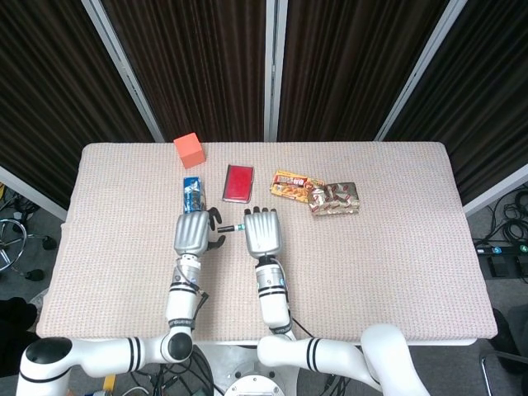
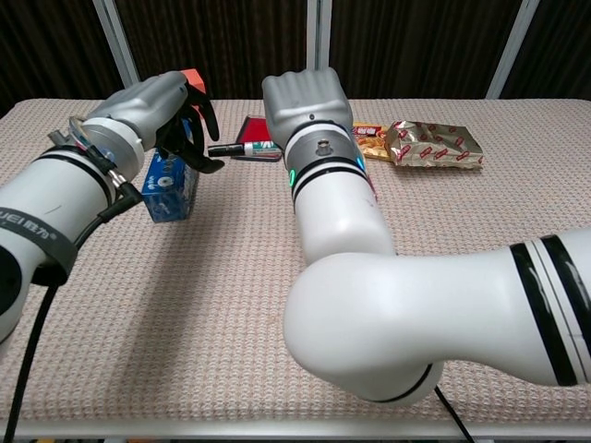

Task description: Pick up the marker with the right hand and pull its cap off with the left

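Note:
The marker (image 1: 232, 226) has a white and green barrel and a black cap (image 2: 223, 149) pointing to the left. My right hand (image 1: 263, 233) grips the barrel and holds it level above the table; in the chest view this hand (image 2: 301, 100) shows from the back. My left hand (image 1: 193, 233) is just left of the cap. Its dark fingers (image 2: 197, 125) and thumb curl around the cap's end, with a small gap still showing in the chest view.
A blue box (image 2: 167, 183) stands just beyond my left hand. Behind the hands are a red case (image 1: 238, 182), an orange cube (image 1: 189, 149) and two snack packets (image 1: 293, 186) (image 1: 334, 199). The beige table mat (image 1: 388, 264) has bare room to the right and front.

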Controlling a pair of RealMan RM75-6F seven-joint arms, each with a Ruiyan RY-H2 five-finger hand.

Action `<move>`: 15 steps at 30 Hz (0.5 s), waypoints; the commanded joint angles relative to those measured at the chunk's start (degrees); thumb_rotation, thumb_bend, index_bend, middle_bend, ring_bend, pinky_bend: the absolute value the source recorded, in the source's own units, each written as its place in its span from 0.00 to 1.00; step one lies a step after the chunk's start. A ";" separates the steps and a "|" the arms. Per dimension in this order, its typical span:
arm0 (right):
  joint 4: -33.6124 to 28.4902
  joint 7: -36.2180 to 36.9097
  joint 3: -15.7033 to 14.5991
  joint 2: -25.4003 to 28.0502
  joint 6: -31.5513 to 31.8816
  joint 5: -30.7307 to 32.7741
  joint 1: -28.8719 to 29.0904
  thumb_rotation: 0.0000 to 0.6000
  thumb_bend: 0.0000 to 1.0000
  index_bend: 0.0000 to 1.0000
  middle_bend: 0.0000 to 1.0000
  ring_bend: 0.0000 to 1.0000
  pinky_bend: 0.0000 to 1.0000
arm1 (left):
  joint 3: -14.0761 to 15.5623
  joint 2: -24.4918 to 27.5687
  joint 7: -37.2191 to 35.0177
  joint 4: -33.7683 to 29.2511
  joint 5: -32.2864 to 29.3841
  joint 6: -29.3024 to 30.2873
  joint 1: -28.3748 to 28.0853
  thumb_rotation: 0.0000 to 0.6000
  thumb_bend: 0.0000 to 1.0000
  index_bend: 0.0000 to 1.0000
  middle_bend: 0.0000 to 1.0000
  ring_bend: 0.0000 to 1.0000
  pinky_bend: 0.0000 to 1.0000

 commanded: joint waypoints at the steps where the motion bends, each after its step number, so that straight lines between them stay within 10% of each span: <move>1: -0.06 -0.11 0.00 0.00 0.04 -0.02 -0.09 1.00 0.33 0.71 0.63 0.54 0.61 | -0.04 -0.05 -0.10 0.16 -0.14 -0.08 0.02 1.00 0.23 0.51 0.58 0.53 0.61; 15: -1.05 -0.06 0.36 0.23 -0.14 -1.64 -1.09 1.00 0.33 0.71 0.63 0.54 0.61 | -0.51 -0.80 -0.60 0.78 -0.37 -0.29 -0.47 1.00 0.40 0.60 0.67 0.62 0.67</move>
